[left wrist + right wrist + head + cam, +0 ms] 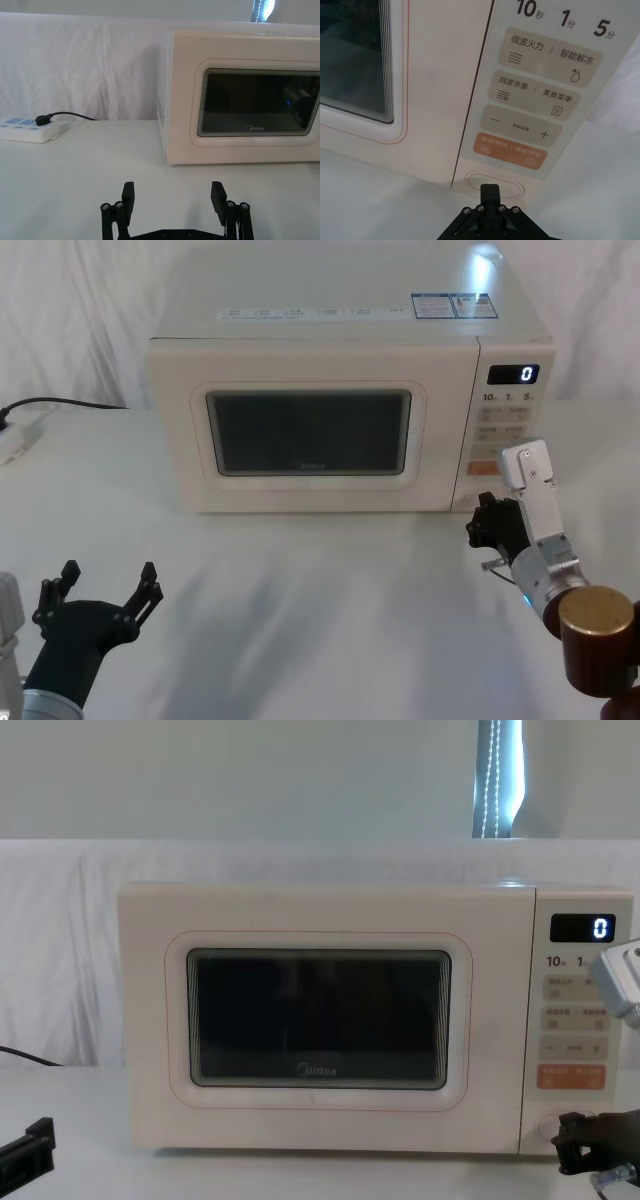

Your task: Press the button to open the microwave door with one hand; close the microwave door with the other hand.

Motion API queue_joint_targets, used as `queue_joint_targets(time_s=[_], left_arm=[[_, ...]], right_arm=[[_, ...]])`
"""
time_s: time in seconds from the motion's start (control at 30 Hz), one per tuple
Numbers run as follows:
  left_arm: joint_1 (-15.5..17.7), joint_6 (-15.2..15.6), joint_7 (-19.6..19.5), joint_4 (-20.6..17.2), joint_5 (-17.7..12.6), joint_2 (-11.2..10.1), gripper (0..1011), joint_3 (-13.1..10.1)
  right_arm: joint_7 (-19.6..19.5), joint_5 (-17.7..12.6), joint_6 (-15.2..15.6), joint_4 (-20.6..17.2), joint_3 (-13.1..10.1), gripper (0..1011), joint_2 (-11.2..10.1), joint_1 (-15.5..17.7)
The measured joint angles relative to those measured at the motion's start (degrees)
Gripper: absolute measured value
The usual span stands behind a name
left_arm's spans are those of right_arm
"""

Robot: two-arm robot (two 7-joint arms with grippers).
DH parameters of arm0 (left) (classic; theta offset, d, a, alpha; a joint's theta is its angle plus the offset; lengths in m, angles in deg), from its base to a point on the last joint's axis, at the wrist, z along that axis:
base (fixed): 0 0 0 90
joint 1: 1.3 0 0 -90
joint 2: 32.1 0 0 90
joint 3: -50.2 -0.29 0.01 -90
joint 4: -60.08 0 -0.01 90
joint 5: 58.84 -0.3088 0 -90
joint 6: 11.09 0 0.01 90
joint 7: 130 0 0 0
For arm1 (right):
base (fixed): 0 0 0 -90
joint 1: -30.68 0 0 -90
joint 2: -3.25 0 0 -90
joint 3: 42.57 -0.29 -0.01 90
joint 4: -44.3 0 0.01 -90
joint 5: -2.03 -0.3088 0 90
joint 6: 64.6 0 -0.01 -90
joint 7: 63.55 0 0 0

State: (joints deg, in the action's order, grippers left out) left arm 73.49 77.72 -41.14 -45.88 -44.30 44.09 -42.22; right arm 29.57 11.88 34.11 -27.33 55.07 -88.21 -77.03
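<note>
One microwave [340,400] stands on the white desk [300,600], with one door [310,430], one control panel at its right side and one lit "0" display [513,373]. A power strip [27,130] with a black plug lies on the desk to the robot's left.

The microwave is cream-white and boxy. Its door is shut, flush with the front, and has a dark rounded window [318,1018] with a thin orange outline and a "Midea" mark low on the glass. On the panel, below the orange key [511,151], sits the button [495,184], a wide cream pill shape with no marking, lowest on the panel.

The right gripper [487,523] is at the microwave's lower right corner, fingers closed together into one tip. In the right wrist view that tip [490,192] lies right at the button; whether it touches cannot be told.

The left gripper [105,592] hangs over the desk well in front of the microwave's left side, its fingers [128,196] spread apart and holding nothing.
</note>
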Motion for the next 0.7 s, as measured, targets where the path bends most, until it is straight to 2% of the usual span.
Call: queue_joint_targets(time_s=[0.7], left_arm=[[0.00,0.00,0.00,0.00,0.00,0.00,1001,0.00]], right_arm=[[-0.46,0.13,-1.40,4.83,-0.87,0,0.22,-2.88]])
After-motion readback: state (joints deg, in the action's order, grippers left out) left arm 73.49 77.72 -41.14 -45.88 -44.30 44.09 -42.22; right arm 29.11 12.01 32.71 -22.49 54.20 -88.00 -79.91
